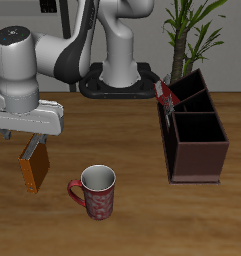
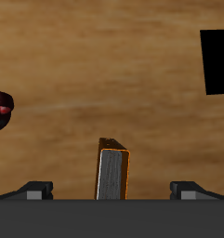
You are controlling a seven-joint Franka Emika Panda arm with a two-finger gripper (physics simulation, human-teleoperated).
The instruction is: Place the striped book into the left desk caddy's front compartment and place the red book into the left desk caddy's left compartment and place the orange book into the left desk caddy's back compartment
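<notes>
While the arm hung low over the table well away from the caddy (image 1: 197, 125), the gripper (image 1: 30, 137) sat right above the upright orange book (image 1: 34, 168) beside the mug (image 1: 96, 192), so I'd say it was on the orange-book step, with a red book (image 1: 165, 93) apparently already poking out of the caddy. From the wrist view the fingers (image 2: 37, 191) were spread wide either side of the orange book (image 2: 112, 172), holding nothing, so next it'd need to drop, squeeze, and carry it to the back compartment.

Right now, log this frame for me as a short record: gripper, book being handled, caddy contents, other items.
gripper: open, fingers apart on either side of the orange book
orange book: upright on the table, beside the mug
left desk caddy: a reddish book sticks out at its far end
mug: upright, near the table's front edge
</notes>
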